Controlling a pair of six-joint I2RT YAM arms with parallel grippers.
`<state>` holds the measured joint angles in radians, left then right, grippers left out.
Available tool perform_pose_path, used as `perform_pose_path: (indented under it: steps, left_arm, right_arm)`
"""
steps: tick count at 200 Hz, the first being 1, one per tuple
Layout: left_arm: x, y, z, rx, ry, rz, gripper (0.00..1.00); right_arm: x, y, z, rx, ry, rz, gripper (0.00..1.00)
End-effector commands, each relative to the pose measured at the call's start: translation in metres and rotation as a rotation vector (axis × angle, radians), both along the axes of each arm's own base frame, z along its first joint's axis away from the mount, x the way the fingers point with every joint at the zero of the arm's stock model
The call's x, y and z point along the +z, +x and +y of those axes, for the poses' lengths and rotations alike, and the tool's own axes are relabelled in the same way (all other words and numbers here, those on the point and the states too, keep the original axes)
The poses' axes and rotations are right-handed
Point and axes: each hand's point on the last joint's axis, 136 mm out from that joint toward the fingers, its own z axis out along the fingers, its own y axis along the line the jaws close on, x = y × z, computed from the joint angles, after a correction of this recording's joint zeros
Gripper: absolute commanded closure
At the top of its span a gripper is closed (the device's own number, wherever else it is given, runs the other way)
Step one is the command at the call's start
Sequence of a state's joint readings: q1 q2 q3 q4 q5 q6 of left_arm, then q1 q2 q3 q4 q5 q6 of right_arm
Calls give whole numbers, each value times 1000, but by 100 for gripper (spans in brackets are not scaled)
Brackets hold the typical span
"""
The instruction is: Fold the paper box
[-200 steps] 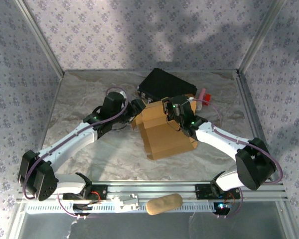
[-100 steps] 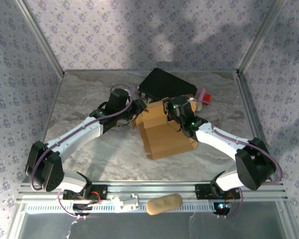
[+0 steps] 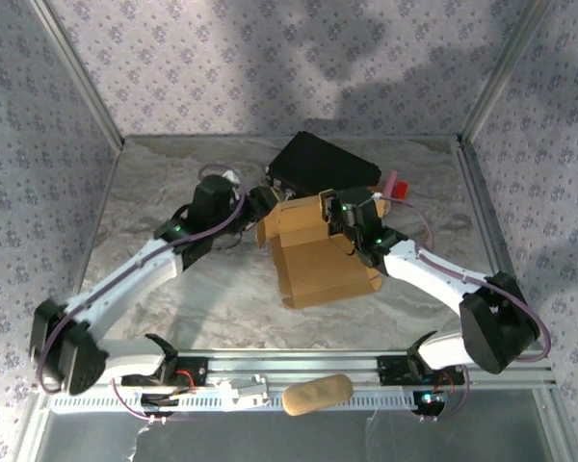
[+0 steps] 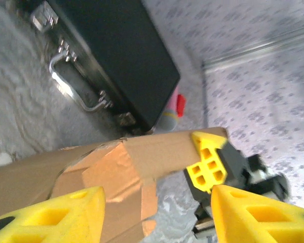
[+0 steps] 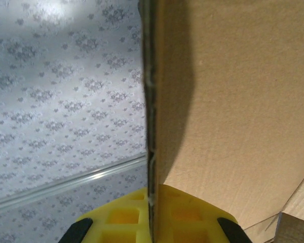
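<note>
Nearest, on the rail (image 3: 270, 366) between the two arms' bases, a tan oblong object (image 3: 318, 395) is lying, well behind both sets of jaws. Beyond it, on the marbled tabletop (image 3: 154, 192), the paper box (image 3: 323, 269) is being propped between the left jaws and the right jaws, its lower part lying flat and its far flaps being raised. The right jaws are being pressed together on a raised flap: in the right wrist view the cardboard's thin edge is running straight down into the yellow pads (image 5: 126, 217). The left jaws are being held apart at the box's far left corner, their yellow pads (image 4: 55, 215) standing wide with a creased flap just ahead of them, nothing being pinched. Beyond both sets of jaws a black case (image 3: 323, 162) with a metal handle (image 4: 73, 86) is lying, and a pink and red object (image 3: 395, 183) is being partly hidden beside it, just past the right jaws.
</note>
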<state>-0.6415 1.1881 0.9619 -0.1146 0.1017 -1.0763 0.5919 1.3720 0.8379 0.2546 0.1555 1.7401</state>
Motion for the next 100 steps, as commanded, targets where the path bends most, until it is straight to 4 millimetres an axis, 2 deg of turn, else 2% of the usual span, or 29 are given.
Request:
perform_pose_path:
  steps: [1, 13, 22, 35, 49, 58, 78, 100]
  left_arm:
    - [-29, -7, 32, 71, 79, -50, 48]
    - [-49, -8, 48, 107, 95, -51, 52]
    - [-66, -6, 59, 132, 94, -50, 59]
    - [-90, 0, 65, 138, 46, -48, 67]
    - [-108, 9, 60, 106, -20, -41, 74]
    - [-116, 13, 49, 62, -55, -42, 76]
    - [-128, 23, 29, 3, -142, -50, 78]
    - [-140, 33, 21, -4, -205, -69, 77]
  right_arm:
    - [8, 0, -10, -37, 82, 41, 100]
    - [9, -1, -16, -54, 94, 56, 100]
    - [13, -1, -20, -63, 98, 57, 100]
    - [15, -1, -27, -81, 99, 60, 100]
    - [17, -1, -32, -98, 112, 65, 100]
    - [17, -1, -33, -106, 123, 68, 100]
    - [19, -1, -38, -124, 139, 76, 100]
    - [20, -1, -41, -134, 154, 83, 100]
